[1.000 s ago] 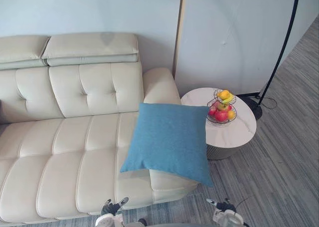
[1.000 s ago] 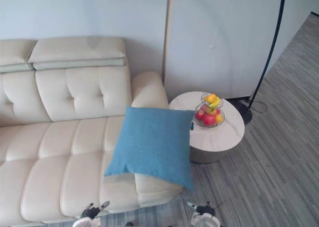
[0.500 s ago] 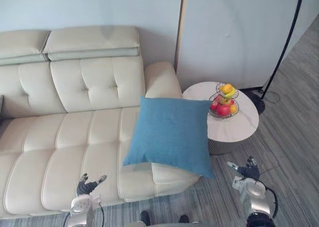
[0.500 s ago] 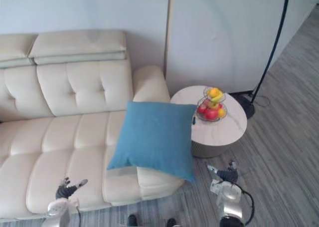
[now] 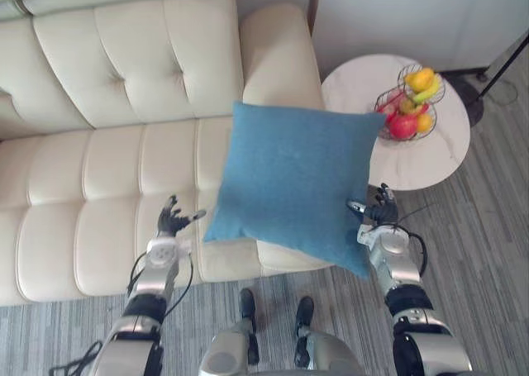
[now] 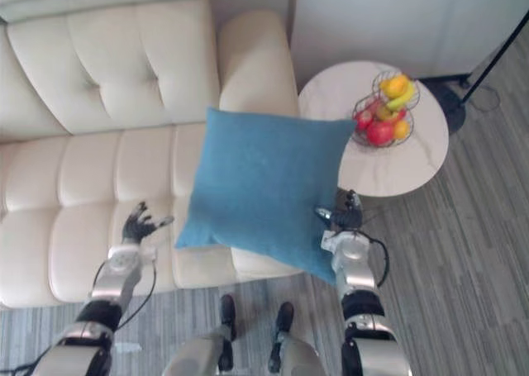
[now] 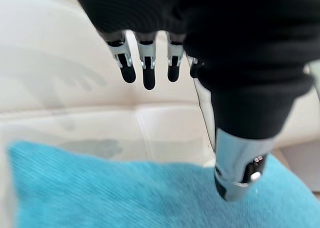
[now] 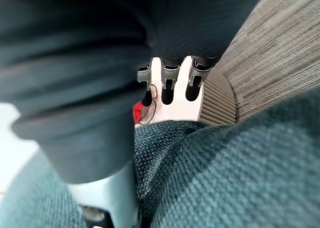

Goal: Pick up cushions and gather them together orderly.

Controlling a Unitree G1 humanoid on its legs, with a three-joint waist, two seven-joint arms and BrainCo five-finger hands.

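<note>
Reach-in step, I'd say: the square blue fabric cushion (image 5: 293, 182) sat at the right end of the cream leather sofa (image 5: 99, 161), overhanging its front edge, left hand (image 5: 173, 221) and right hand (image 5: 378, 213) flanking it, both unclenched and empty, so next they'd need to clamp its sides.

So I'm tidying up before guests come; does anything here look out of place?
The blue cushion lies askew at the armrest end of the sofa, one corner hanging past the seat's front edge. The fruit basket on the round table stands upright, nothing spilled.
</note>
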